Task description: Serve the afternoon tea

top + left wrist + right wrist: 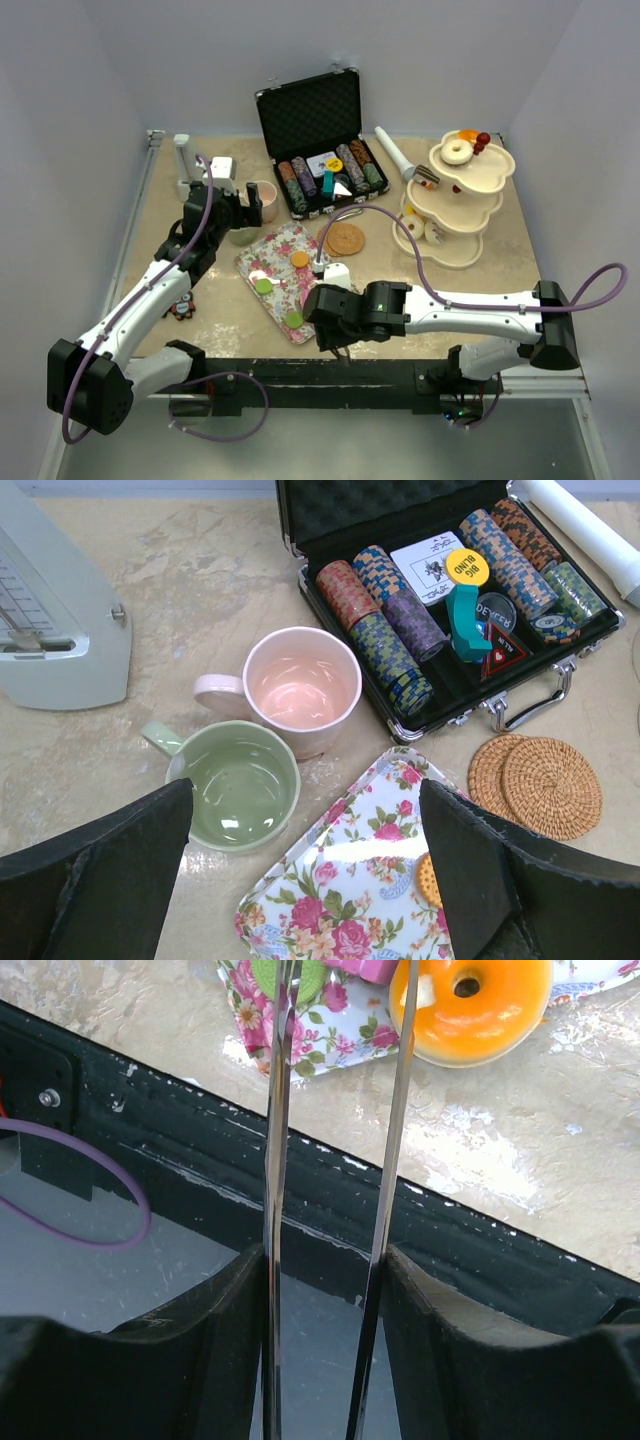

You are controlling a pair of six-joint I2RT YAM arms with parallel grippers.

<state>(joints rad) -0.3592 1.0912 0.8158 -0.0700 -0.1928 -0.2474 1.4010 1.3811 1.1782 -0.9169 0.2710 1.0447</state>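
Observation:
My left gripper (pixel 305 830) hangs open above the gap between the green cup (pixel 235 785) and the floral tray (pixel 350 890), with nothing between its fingers. The pink cup (pixel 300 685) stands just behind the green one. My right gripper (pixel 325 1260) is shut on a pair of metal tongs (pixel 280 1110). Their blades reach over the table's front edge toward a green macaron (pixel 310 975) on the tray corner. An orange donut (pixel 480 1005) lies just right of the blades. The cream three-tier stand (pixel 455 200) at the back right carries a white donut (pixel 457 150) and other sweets.
An open poker chip case (pixel 320 150) sits at the back, woven coasters (pixel 345 238) in front of it. A grey metronome (pixel 50 620) stands left of the cups. A brown treat (pixel 182 308) lies by the left arm. A black rail (pixel 400 1220) edges the table.

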